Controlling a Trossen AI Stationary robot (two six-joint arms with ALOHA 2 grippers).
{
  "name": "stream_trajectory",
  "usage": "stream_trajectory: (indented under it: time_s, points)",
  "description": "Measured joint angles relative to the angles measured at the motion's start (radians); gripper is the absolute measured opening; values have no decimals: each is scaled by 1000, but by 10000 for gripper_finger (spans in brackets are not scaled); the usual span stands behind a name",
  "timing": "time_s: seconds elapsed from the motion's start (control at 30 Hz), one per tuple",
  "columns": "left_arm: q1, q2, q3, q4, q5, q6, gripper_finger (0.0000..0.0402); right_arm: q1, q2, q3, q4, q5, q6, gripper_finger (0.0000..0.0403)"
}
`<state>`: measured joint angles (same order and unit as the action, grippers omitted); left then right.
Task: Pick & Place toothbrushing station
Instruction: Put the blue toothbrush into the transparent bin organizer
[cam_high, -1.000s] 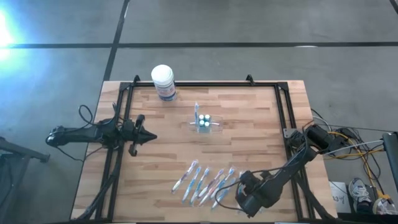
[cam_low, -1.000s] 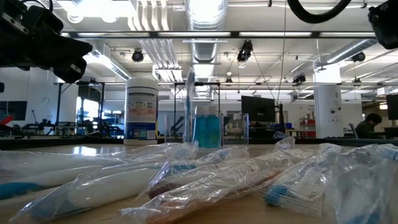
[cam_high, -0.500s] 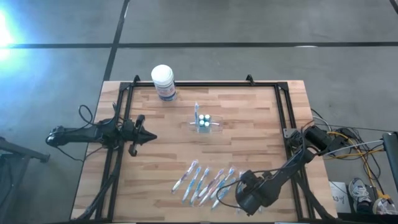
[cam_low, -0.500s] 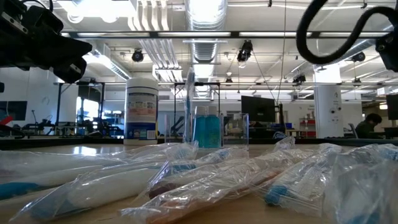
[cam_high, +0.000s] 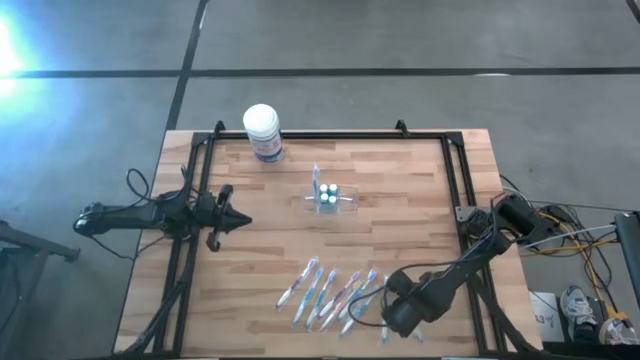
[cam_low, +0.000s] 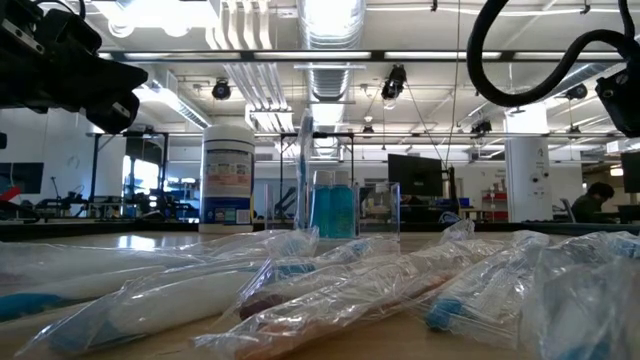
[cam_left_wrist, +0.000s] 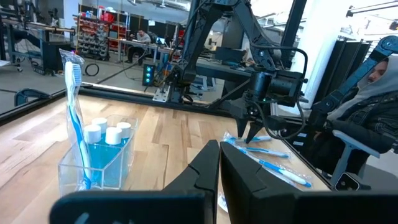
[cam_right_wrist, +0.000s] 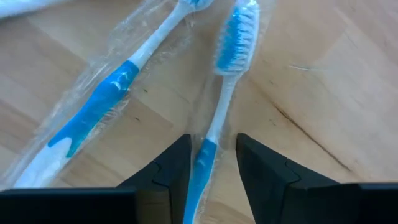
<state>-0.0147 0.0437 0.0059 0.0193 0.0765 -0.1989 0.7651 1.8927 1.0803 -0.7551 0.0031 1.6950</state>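
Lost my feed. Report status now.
Right tool open, straddling a wrapped toothbrush at the near edge. Left tool shut, idle at the left. Toothbrushing station mid-table, untouched. Nothing blocking.

We see a white tub at the table's far edge — wrapped toothbrushes fan along its near edge.

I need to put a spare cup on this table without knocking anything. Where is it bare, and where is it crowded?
Bare wood lies between the clear holder and the right frame rail, and between the white tub and the left gripper. The near edge is crowded: wrapped toothbrushes lie fanned there, with the right gripper over them.
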Motion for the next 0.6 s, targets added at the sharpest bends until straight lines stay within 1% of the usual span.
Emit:
stream_trajectory:
  time_s: [0.13,0.33,0.37,0.43,0.53,0.57,0.6]
  points:
    - [0,0,0,0,0,2,19,-11,0,-5,0,-9,-62,93]
    - [0,0,0,-1,1,2,19,-21,-12,-25,11,-19,-128,26]
    - [0,0,0,-1,1,2,19,-22,-16,-25,10,-19,-144,20]
    - [0,0,0,-1,1,-3,19,-22,-29,-25,-1,-6,-165,18]
    - [0,0,0,-1,2,-13,19,-20,-68,-27,-12,39,-189,16]
    - [0,0,0,-1,2,-13,19,-20,-86,-30,-12,67,-198,16]
    - [0,0,0,-1,1,-13,19,-19,-107,-37,-30,120,-211,15]
